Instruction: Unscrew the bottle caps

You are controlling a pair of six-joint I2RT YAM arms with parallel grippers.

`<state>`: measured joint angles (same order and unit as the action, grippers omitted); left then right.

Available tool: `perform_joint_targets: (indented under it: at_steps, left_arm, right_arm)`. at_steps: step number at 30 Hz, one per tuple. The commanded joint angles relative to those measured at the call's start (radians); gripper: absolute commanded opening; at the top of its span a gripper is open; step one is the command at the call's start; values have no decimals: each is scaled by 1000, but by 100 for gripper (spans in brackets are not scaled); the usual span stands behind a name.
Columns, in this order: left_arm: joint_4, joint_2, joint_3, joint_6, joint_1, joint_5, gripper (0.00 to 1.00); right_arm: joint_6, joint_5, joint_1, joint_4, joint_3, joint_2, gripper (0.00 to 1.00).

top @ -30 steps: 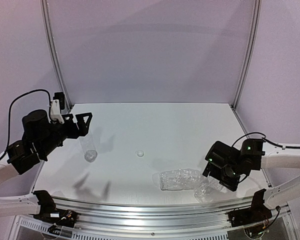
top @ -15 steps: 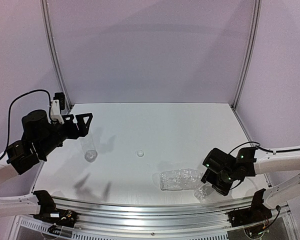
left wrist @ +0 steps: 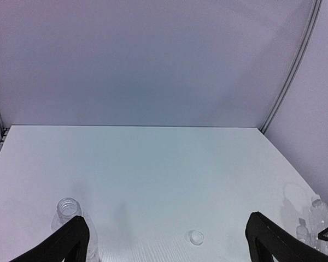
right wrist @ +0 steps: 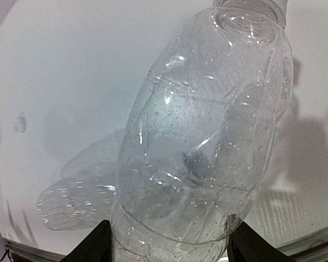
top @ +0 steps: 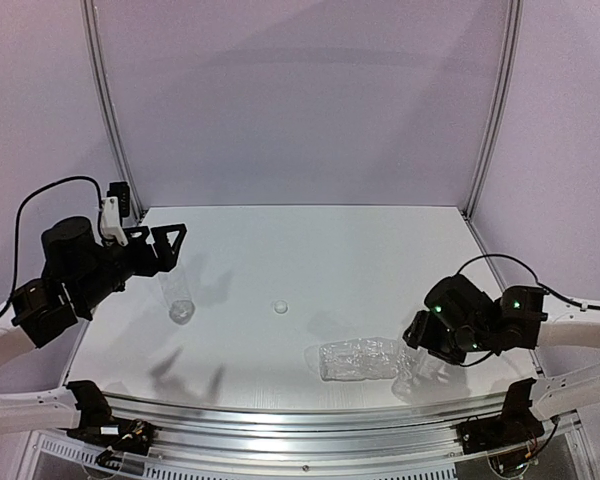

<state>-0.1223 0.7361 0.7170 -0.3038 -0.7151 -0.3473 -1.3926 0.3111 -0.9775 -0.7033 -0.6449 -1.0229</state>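
Note:
My right gripper (top: pixel 421 349) is shut on a clear crinkled bottle (top: pixel 414 370) near the front right of the table. In the right wrist view this bottle (right wrist: pixel 208 125) fills the frame between my fingers (right wrist: pixel 95 245), with its neck at the top edge. A second bottle (top: pixel 355 358) lies on its side just to the left. A third bottle (top: pixel 180 296) stands upright at the left with no cap on it (left wrist: pixel 69 209). My left gripper (top: pixel 168 241) hangs open and empty above it. One loose cap (top: pixel 279 307) lies mid-table and also shows in the left wrist view (left wrist: pixel 196 237).
Metal frame posts (top: pixel 492 110) stand at the table's back corners. A ridged rail (top: pixel 310 425) runs along the front edge, close to the held bottle. The white table (top: pixel 310 250) stretches back to the purple wall.
My right arm dipped toward the front bottle, then drew back and up a little to the right, and the bottle shifted with it. The left arm has barely moved.

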Motion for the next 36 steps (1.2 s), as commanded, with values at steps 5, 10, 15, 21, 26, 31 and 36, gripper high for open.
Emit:
perform_joint_targets:
  at_steps: [5, 10, 15, 21, 26, 31, 36]
  left_arm:
    - [-44, -36, 48, 15, -5, 59, 99]
    - [-47, -26, 69, 31, -4, 151, 99]
    - [3, -14, 74, 28, -4, 329, 99]
    - [95, 43, 92, 8, -3, 646, 97]
    - [175, 157, 126, -50, -3, 861, 87]
    - [298, 238, 135, -127, -4, 1033, 77]
    - [332, 305, 155, -149, -14, 1103, 71]
  right_arm:
    - [650, -49, 8, 401, -65, 68, 50]
    - [876, -177, -2, 608, -81, -15, 47]
    - [1059, -228, -81, 782, -80, -115, 43]
    - [1272, -187, -236, 832, -146, -240, 42]
    - [1353, -127, -341, 898, -160, -299, 42]
    - [1381, -89, -391, 946, -147, -305, 41]
    - [1416, -49, -421, 965, -140, -302, 40]
